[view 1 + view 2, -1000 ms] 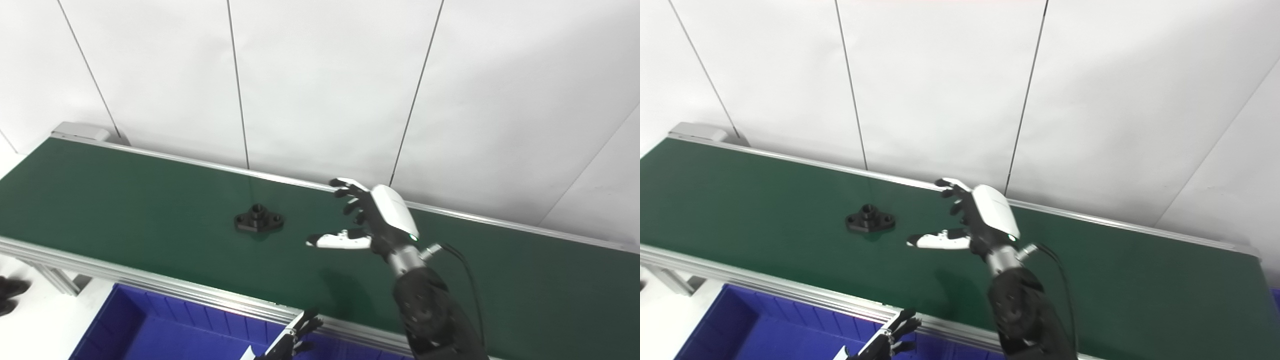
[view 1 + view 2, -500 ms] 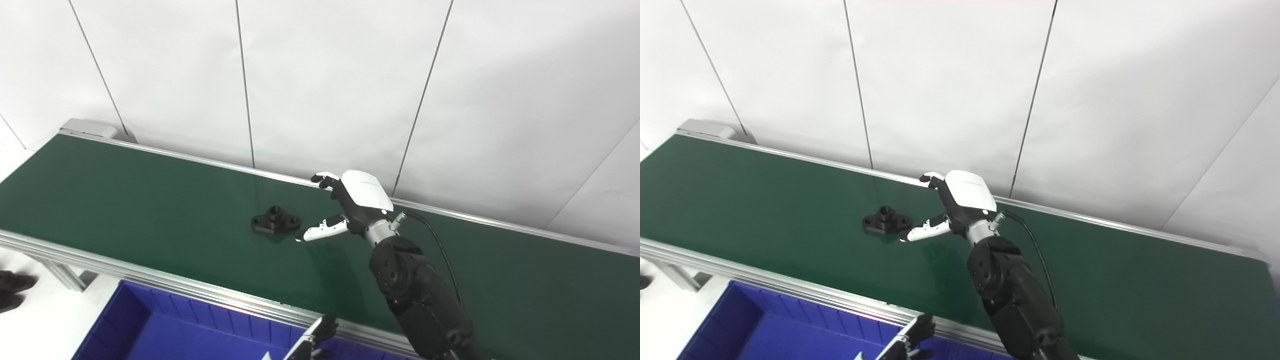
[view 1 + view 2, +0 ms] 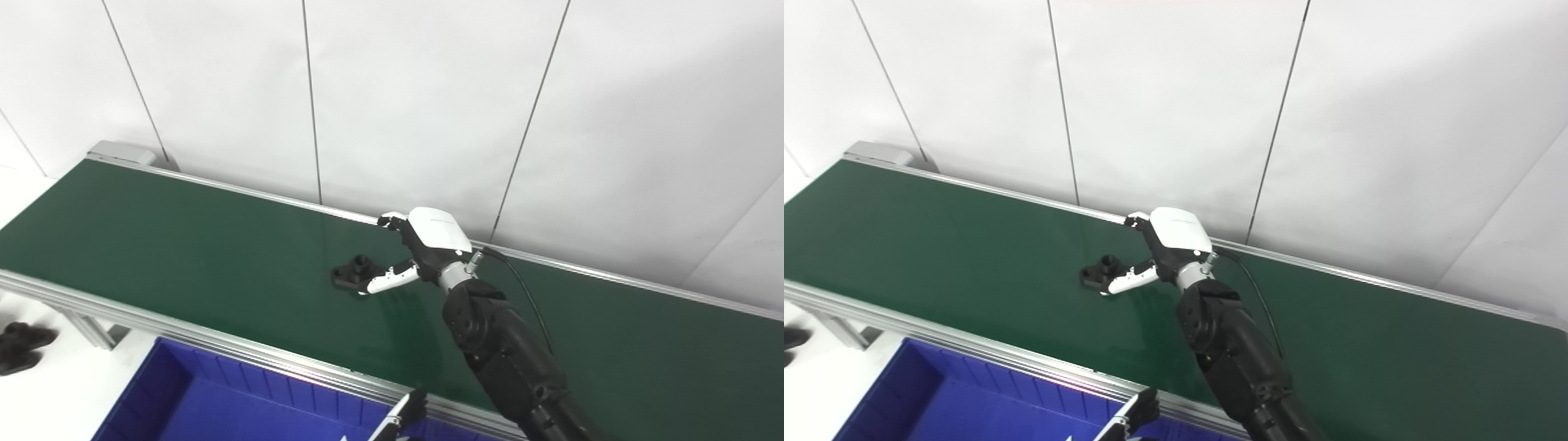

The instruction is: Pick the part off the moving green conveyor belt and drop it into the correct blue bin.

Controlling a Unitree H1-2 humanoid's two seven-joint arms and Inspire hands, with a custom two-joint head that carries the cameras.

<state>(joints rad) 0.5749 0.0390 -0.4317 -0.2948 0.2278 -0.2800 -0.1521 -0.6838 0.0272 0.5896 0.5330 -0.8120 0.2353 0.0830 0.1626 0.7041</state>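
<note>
A black flanged part (image 3: 350,273) with a short raised hub lies on the green conveyor belt (image 3: 184,257), about mid-width. My right hand (image 3: 427,244) reaches over the belt from the right, open, fingers bunched and curled behind and to the right of the part. Its white thumb tip (image 3: 378,283) lies against the part's right flange and hides that end. Nothing is held. Only the dark fingertips and white parts of my left hand (image 3: 409,411) show at the bottom edge, over the blue bin (image 3: 202,404); its pose is hidden.
An aluminium rail (image 3: 184,334) runs along the belt's near side, with the blue bin's ribbed wall just below it. A white panelled wall (image 3: 429,92) stands close behind the belt. Dark objects (image 3: 18,346) lie on the floor at far left.
The camera view has shifted. My right hand has moved left and lower, from well right of the part until its thumb meets the flange. The part has drifted slightly right along the belt.
</note>
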